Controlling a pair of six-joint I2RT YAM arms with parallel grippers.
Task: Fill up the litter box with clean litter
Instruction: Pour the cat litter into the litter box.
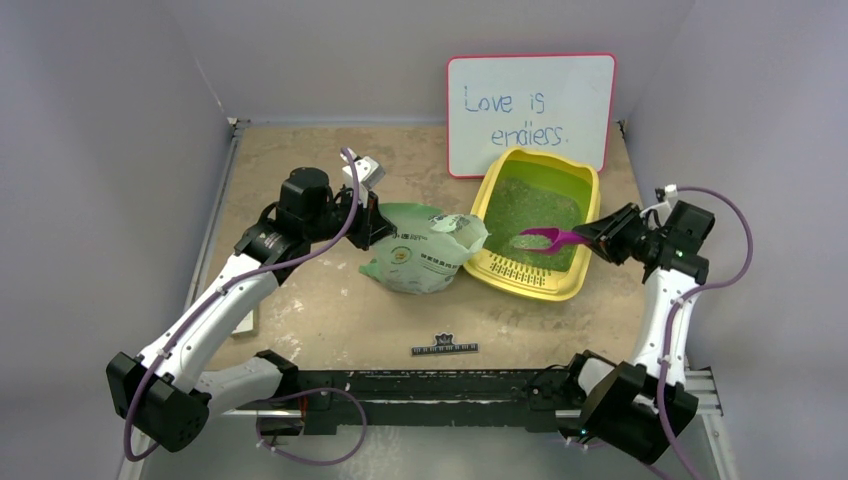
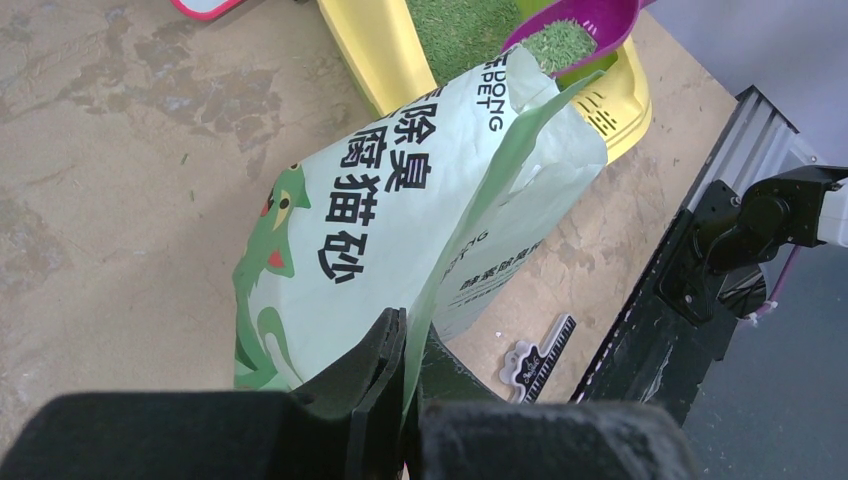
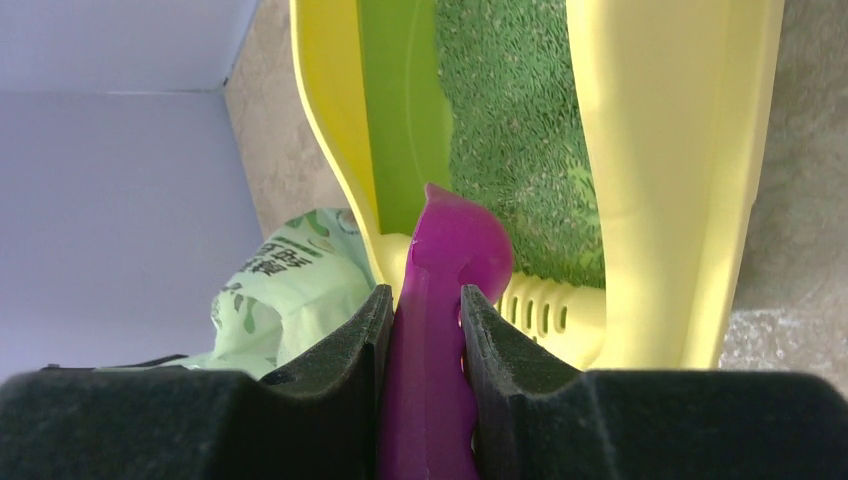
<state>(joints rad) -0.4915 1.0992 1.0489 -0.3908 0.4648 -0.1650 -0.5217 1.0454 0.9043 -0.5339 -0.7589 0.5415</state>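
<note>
The yellow litter box (image 1: 580, 262) sits at the back right, its grille end toward me, with green litter (image 1: 530, 205) spread inside; it also shows in the right wrist view (image 3: 640, 170). My right gripper (image 1: 598, 236) is shut on the handle of a magenta scoop (image 1: 548, 238), whose bowl hangs over the box near the grille and holds green litter (image 2: 558, 42). The scoop also shows in the right wrist view (image 3: 440, 300). My left gripper (image 2: 412, 350) is shut on the edge of the pale green litter bag (image 1: 425, 248), which leans open toward the box.
A white red-framed board (image 1: 530, 112) stands behind the box. A small black ruler-like tag (image 1: 445, 348) lies near the front edge. A flat pale object (image 1: 243, 322) lies beside the left arm. Grey walls close in three sides.
</note>
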